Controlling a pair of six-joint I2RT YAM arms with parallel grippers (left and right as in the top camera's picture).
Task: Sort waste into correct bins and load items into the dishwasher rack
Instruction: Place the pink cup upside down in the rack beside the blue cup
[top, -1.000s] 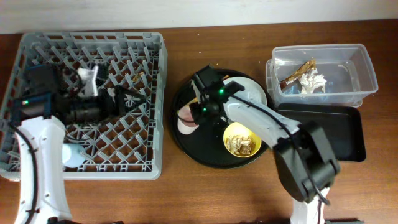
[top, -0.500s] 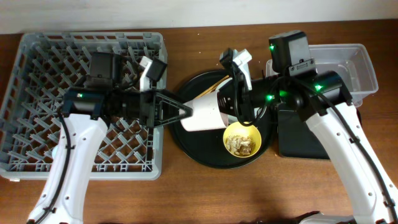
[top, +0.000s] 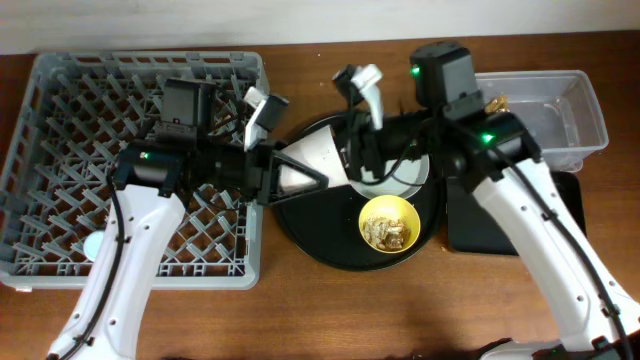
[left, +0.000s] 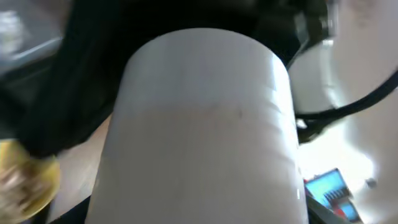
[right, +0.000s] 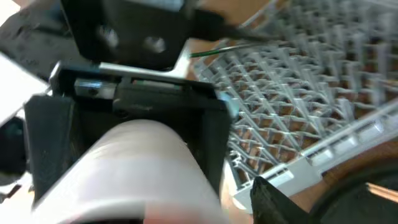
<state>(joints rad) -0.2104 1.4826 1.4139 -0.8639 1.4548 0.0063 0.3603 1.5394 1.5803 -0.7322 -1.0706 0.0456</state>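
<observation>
Meeting beside the rack (top: 60, 272), both arms (top: 125, 240) leave the tray's (top: 320, 245) near rim bare.

Matt grey plastic rack (top: 150, 275), clear glossy plastic tub (top: 590, 100), smooth varnished wooden table (top: 300, 320), glossy yellow bowl (top: 370, 210).

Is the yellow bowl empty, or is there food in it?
Not empty: tan crumbly food scraps lie inside the yellow bowl.

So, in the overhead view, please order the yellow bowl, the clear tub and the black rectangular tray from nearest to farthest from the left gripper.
1. the yellow bowl, on the round black tray, front-right of the left gripper
2. the black rectangular tray, farther right
3. the clear tub, back right
</observation>
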